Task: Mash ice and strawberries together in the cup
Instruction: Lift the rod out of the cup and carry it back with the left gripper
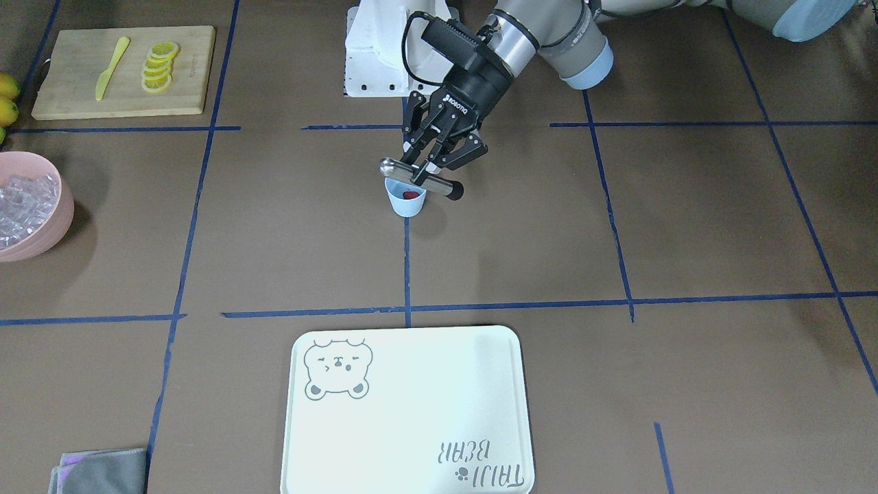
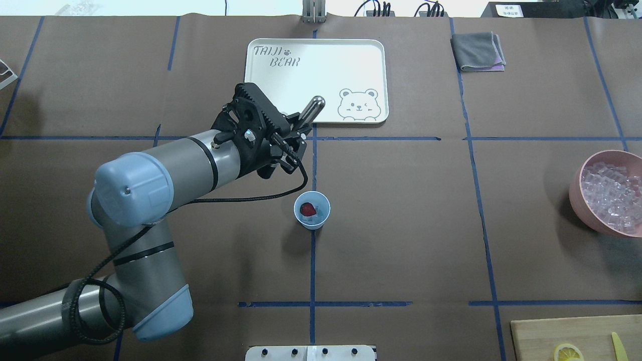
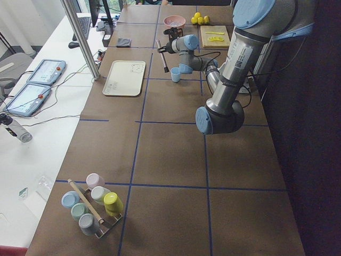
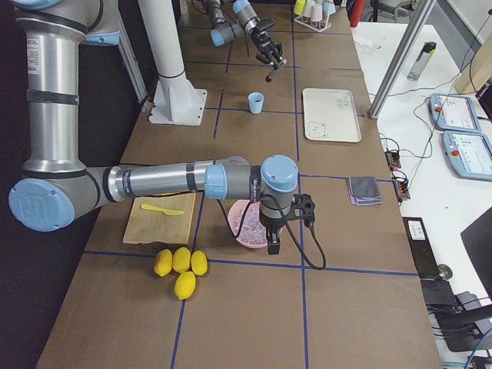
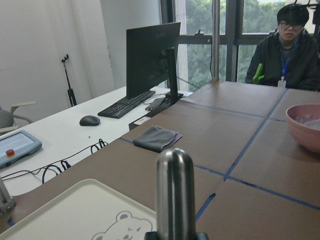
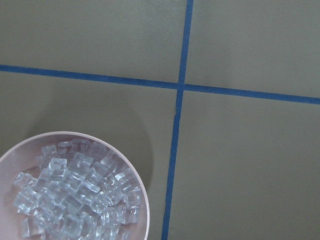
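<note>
1. The cup (image 2: 312, 210) is small, pale blue, tapered plastic with smooth, plain walls. It stands upright on a blue tape line of the matte brown table cover.
2. In the cup we see one red strawberry (image 2: 307, 208). A pale, glassy bit sits beside it, too small for us to name with any certainty.
3. The left gripper (image 1: 432, 165) hangs higher than the cup and off to one side, clear of its rim. Its black fingers are clamped on the middle of a round steel rod (image 1: 439, 183). The rod is tilted, with a polished domed end and a black tip at the other end.
4. Well apart from the cup, the right gripper (image 4: 273, 246) is poised over a round pink bowl (image 2: 576, 193). The bowl is heaped with clear, glassy ice cubes (image 2: 612, 195). Its fingers stand wide open.
5. Beyond the cup, on the side away from the robot, lies a flat pale mint tray (image 2: 321, 55). It has rounded corners, a raised rim and a printed bear.
6. Farther from the cup than the tray, a folded grey cloth (image 2: 476, 50) lies soft and flat.
</note>
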